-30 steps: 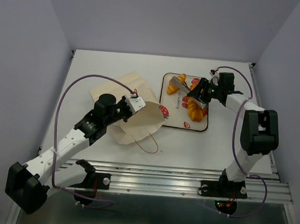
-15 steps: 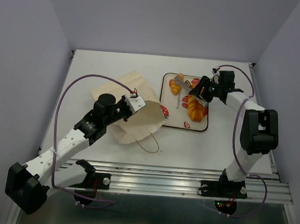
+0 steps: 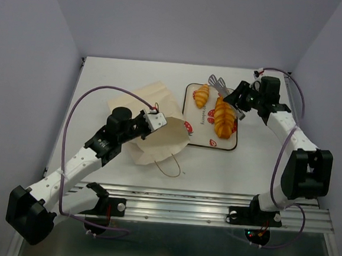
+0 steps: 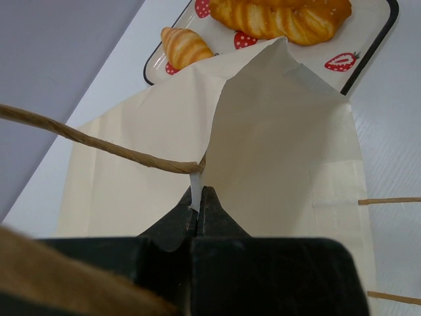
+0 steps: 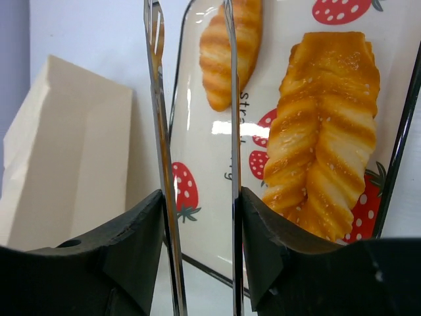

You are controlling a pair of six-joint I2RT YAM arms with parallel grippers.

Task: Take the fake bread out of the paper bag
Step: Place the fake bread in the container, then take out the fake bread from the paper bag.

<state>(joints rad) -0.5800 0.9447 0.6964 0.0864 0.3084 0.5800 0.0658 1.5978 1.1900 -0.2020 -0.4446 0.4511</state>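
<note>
The paper bag (image 3: 158, 136) lies on its side left of centre, its mouth facing the tray. My left gripper (image 3: 154, 119) is shut on the bag's upper mouth edge (image 4: 198, 197) and holds it open; the bag's inside (image 4: 283, 151) looks empty as far as I can see. The long ridged loaf (image 3: 223, 117) and one small croissant (image 3: 202, 95) lie on the tray. A third pastry is not in view. My right gripper (image 3: 239, 101), part open, holds metal tongs (image 3: 217, 83), whose blades (image 5: 158, 131) stand apart and empty above the tray's far edge, beside the croissant (image 5: 214, 66).
The white strawberry-print tray (image 3: 208, 144) with a black rim sits right of the bag. The bag's cord handle (image 3: 169, 166) loops onto the table towards the near edge; another cord (image 4: 99, 141) crosses the left wrist view. Grey walls close in at the back and sides.
The tongs held the small croissant over the tray; they have let it go on the tray's back left and pulled back to the right, open. The left arm and bag stayed put.
</note>
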